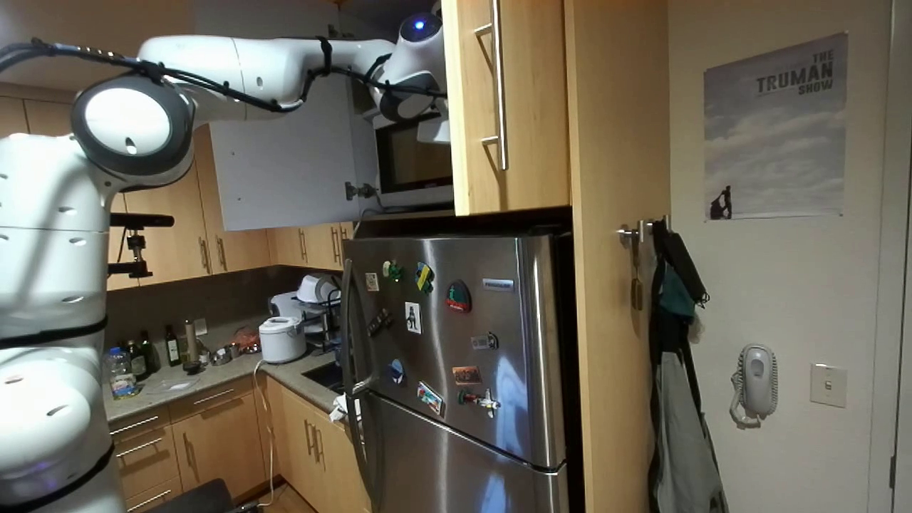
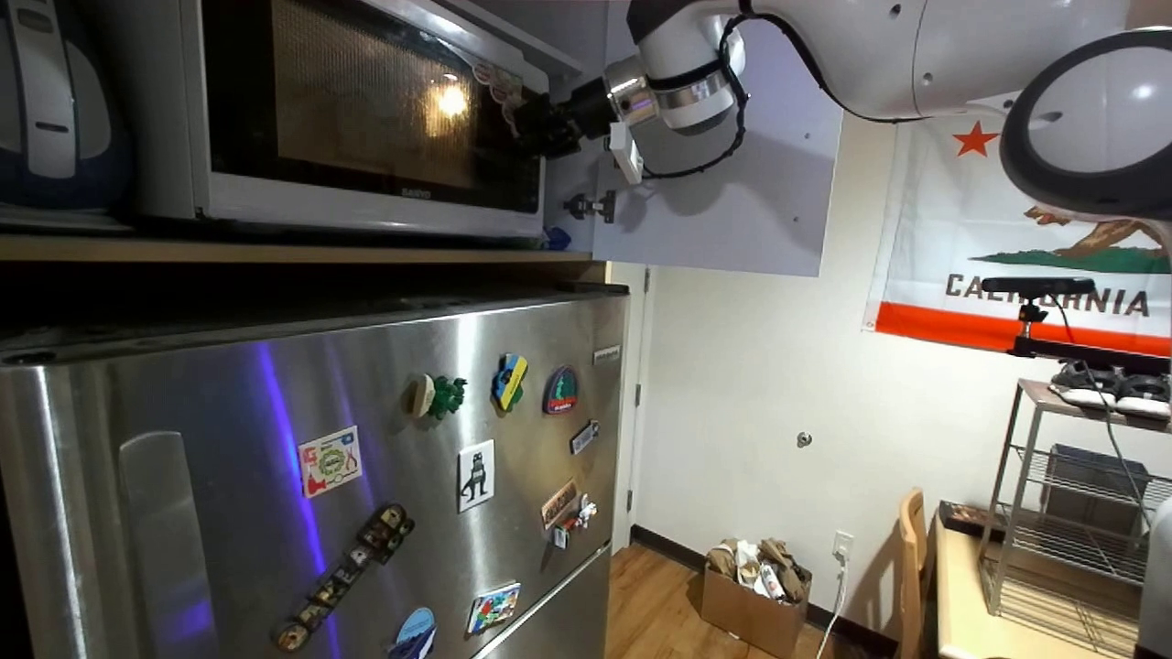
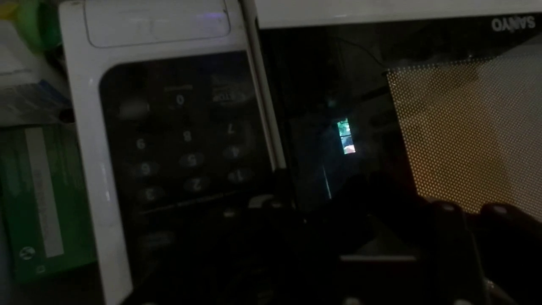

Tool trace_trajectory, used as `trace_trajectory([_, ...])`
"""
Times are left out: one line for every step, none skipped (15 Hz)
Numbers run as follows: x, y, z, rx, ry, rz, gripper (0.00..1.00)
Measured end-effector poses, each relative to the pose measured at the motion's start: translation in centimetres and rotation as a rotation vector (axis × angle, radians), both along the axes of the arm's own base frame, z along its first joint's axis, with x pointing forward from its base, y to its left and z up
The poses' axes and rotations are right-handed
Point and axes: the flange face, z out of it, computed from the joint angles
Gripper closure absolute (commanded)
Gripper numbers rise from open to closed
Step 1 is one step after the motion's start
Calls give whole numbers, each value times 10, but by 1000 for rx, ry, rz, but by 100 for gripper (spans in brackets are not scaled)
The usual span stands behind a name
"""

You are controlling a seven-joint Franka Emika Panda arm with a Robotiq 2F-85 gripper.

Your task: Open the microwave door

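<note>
The silver-grey microwave (image 2: 174,119) sits in a cabinet above the fridge. Its door (image 2: 366,101), with dark glass, looks shut. In the wrist view, upside down, the door (image 3: 322,84) lies to the right of the dark keypad (image 3: 182,123), a pale seam between them; a blank pale panel (image 3: 156,23) is above the keypad. My gripper (image 2: 526,128) is at the microwave's keypad end, close to the front; contact cannot be judged. In the wrist view the gripper (image 3: 367,180) is a near-black silhouette; its fingers are about half open, but the gap and anything between them are lost in darkness.
Open cabinet doors flank the microwave: a grey-faced one (image 2: 714,174) beside my wrist and a wooden one (image 1: 516,107), which hides my gripper in that exterior view. The steel fridge (image 1: 456,249) stands below the shelf (image 2: 320,247). A green box (image 3: 55,212) sits beside the microwave.
</note>
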Motion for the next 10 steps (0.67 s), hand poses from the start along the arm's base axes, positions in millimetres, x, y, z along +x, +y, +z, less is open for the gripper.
trace_trajectory([0,-3,0,1,1,-4,89])
trace_trajectory([0,-7,-1,2,2,-11,97])
trace_trajectory([0,-11,-1,4,3,-18,99])
trace_trajectory([0,-14,-2,7,5,-24,100])
trace_trajectory([0,-16,-2,14,9,-31,100])
trace_trajectory([0,-18,-2,20,12,-38,96])
trace_trajectory([-1,-18,-1,25,13,-42,95])
trace_trajectory([-2,-18,0,31,13,-45,95])
trace_trajectory([-4,-18,2,32,11,-47,94])
trace_trajectory([-6,-18,3,32,9,-49,95])
